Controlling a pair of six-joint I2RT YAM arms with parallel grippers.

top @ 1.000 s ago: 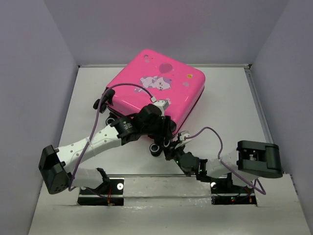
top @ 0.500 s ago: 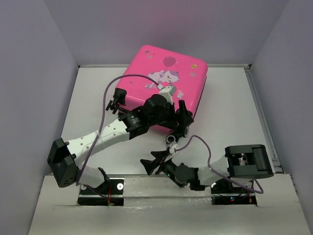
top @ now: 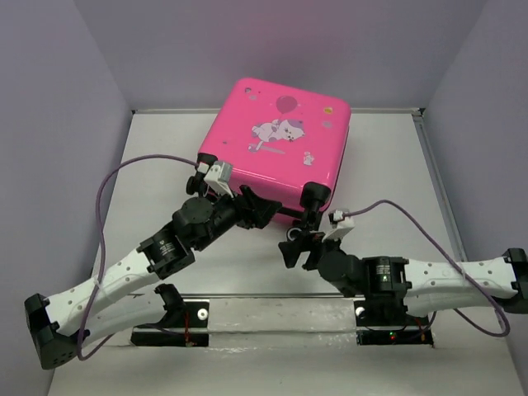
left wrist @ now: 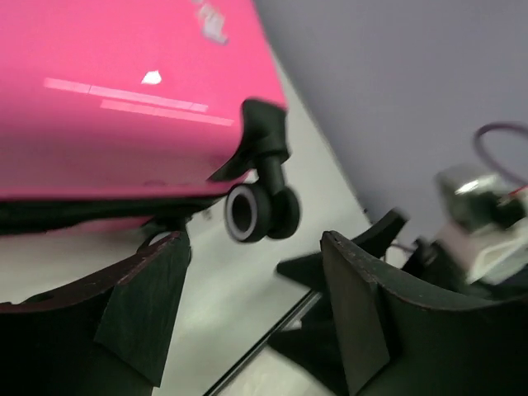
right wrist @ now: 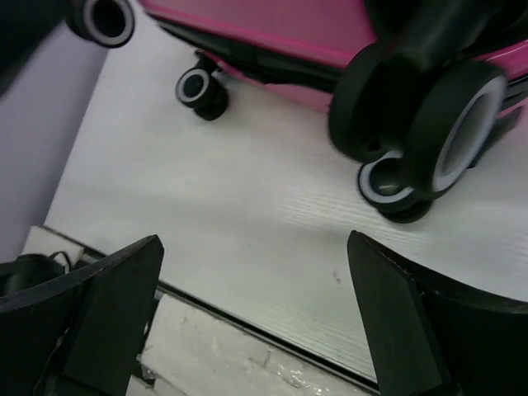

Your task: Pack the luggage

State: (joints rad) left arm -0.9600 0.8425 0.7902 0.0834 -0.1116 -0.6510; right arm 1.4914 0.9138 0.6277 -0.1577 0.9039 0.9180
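White tabletop (top: 388, 181): closed pink suitcase (top: 280, 157) now squarer, farther back; left hand (top: 266, 210) and right hand (top: 297, 246) pulled off, both wide, empty. Packing looks still under way.

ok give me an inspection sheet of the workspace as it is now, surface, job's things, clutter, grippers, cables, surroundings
surface: white table, faintly grained.
job's things: small hot-pink hard-shell suitcase, looks shut, cartoon print facing up, black wheels toward the arms.
clutter: nothing seen.
grippers: left gripper open, holding nothing, at the suitcase's near edge; right gripper open, holding nothing, well above the table just short of a wheel.
cables: purple cable loops wide off the left arm; second purple cable arcs over the right arm.
surroundings: plain grey walls on three sides.
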